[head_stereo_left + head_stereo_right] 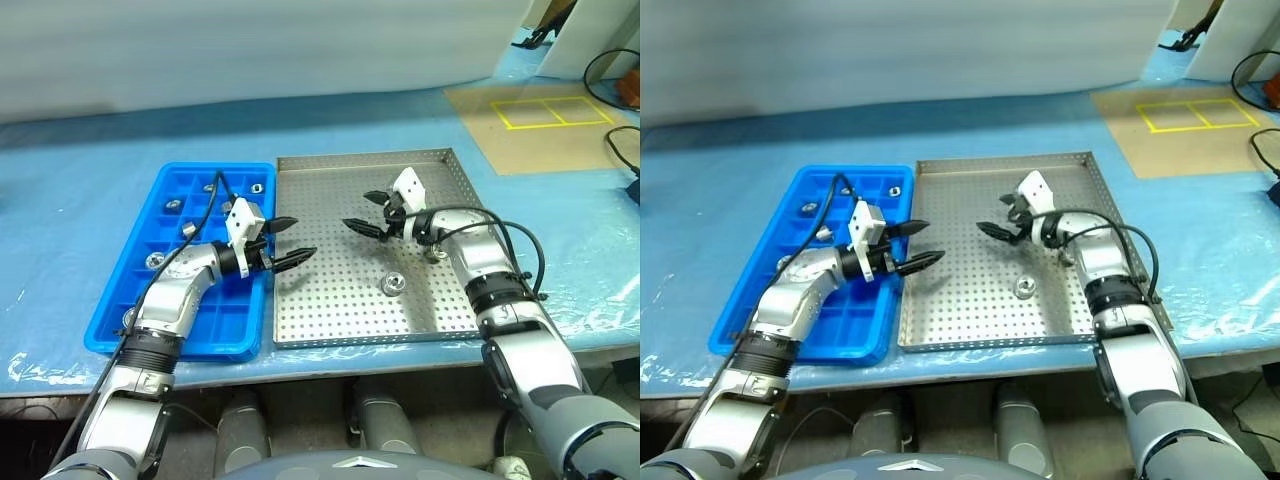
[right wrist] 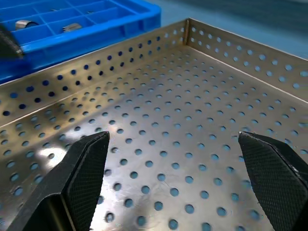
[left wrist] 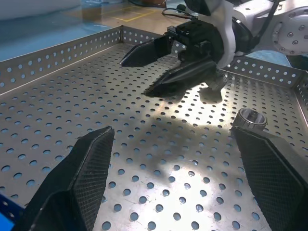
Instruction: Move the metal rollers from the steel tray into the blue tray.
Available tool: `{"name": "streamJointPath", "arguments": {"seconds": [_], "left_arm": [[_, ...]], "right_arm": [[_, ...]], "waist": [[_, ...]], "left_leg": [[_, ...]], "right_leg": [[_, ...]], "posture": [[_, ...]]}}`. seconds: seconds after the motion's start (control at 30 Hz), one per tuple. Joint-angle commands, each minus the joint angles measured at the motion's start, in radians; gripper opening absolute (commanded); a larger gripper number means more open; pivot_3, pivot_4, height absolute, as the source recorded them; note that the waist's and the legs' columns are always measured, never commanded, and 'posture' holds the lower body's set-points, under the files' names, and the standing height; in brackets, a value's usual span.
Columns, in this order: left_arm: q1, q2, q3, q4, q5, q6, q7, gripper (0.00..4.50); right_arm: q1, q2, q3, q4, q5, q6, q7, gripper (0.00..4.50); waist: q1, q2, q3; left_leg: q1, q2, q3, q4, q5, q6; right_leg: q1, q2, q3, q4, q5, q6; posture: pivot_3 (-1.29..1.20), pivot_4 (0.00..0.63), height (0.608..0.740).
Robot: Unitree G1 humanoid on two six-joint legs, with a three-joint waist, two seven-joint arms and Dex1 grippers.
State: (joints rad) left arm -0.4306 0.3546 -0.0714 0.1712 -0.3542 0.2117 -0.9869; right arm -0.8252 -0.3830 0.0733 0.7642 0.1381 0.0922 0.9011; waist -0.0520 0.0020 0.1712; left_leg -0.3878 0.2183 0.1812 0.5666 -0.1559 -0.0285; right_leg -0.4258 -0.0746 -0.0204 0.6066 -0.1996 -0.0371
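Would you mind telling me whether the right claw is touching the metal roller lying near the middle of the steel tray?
Apart. In the left eye view the right claw is open, with bare steel tray between it and the metal roller.

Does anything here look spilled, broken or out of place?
Nothing stands out. The steel tray and the blue tray sit flat side by side. Two metal rollers lie in the steel tray, while others rest in blue compartments. Both hands hover open, holding nothing.
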Motion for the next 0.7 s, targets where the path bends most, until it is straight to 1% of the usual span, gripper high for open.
{"name": "streamJointPath", "arguments": {"seconds": [0.03, 0.27, 0.6, 0.7], "left_arm": [[-0.041, -0.007, -0.007, -0.081, -0.014, 0.047, 0.021, 4.24], [-0.079, -0.013, -0.011, -0.133, -0.026, 0.131, 0.047, 4.24], [-0.095, -0.013, -0.014, -0.168, -0.038, 0.184, 0.059, 4.24], [-0.098, -0.012, -0.012, -0.174, -0.039, 0.193, 0.058, 4.24]], "right_arm": [[-0.096, -0.013, -0.047, 0.096, -0.009, 0.003, -0.058, 4.45], [-0.157, -0.028, -0.034, 0.174, -0.02, 0.091, 0.015, 4.45], [-0.164, -0.045, -0.001, 0.161, -0.104, 0.1, 0.0, 4.45], [-0.169, -0.047, 0.012, 0.162, -0.123, 0.127, 0.012, 4.45]], "waist": [[-0.005, 0.0, 0.0], [-0.02, 0.0, 0.0], [-0.023, 0.0, 0.0], [-0.023, 0.0, 0.0]], "left_leg": [[0.0, 0.0, 0.0, 0.0, 0.0, 0.0], [0.0, 0.001, 0.0, 0.0, 0.0, 0.0], [0.0, 0.002, 0.001, 0.001, 0.0, 0.0], [-0.001, 0.002, 0.001, 0.001, 0.0, 0.0]], "right_leg": [[0.0, 0.0, 0.0, 0.0, 0.0, 0.0], [0.0, 0.001, 0.0, 0.0, 0.0, 0.0], [-0.001, 0.001, -0.001, 0.0, 0.0, 0.0], [-0.001, 0.001, -0.001, 0.0, 0.0, 0.0]], "posture": [[-0.42, 0.15, 0.74], [-0.44, 0.15, 0.74], [-0.46, 0.15, 0.74], [-0.47, 0.15, 0.74]]}}
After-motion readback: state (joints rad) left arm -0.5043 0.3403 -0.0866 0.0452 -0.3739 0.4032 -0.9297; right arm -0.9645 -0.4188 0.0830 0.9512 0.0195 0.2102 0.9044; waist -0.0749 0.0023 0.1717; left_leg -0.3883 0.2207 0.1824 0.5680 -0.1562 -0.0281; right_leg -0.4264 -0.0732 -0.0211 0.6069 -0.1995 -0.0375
